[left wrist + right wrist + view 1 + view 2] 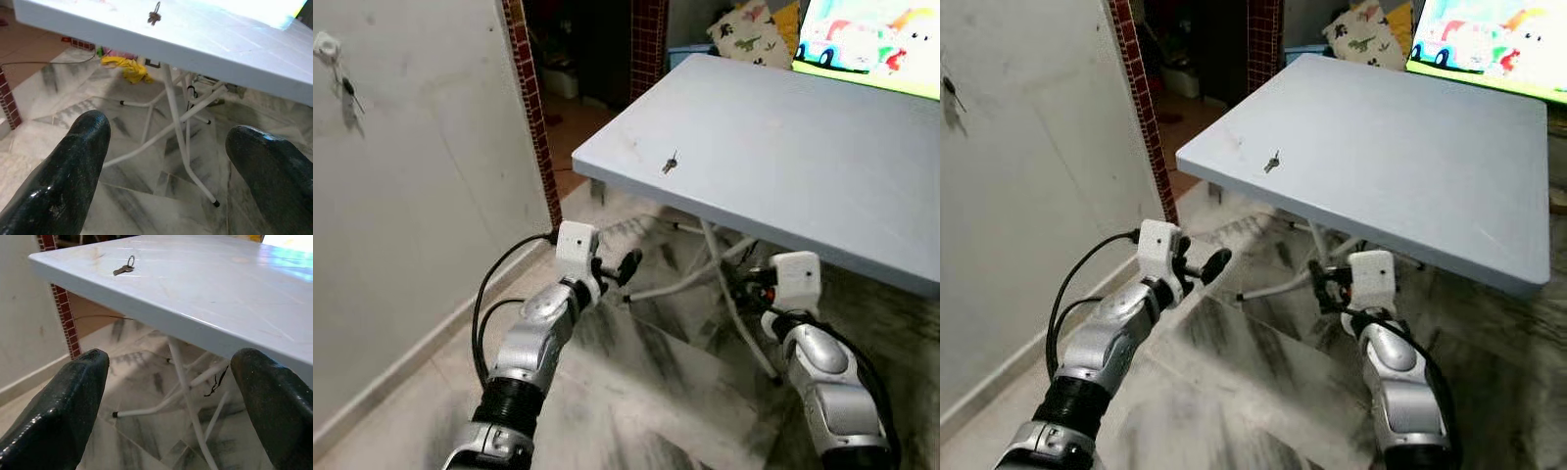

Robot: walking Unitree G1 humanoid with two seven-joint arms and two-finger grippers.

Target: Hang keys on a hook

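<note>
Landmark: pale blue-grey folding table [822, 186] on white tube legs.
Key: small silver metal key on a ring [670, 164], lying flat on the table near its front-left corner.
Key axis: roughly along the near-far line, ring at the far end, blade toward the robot.
Left gripper [615, 271]: black fingers apart, empty, in front of the table edge, short of the key; likely the nearer.
Right gripper [171, 396]: fingers spread, empty, short of the front edge, further right.
Hook: small white wall hook [327, 46] well left of the table, another key already hanging.
</note>
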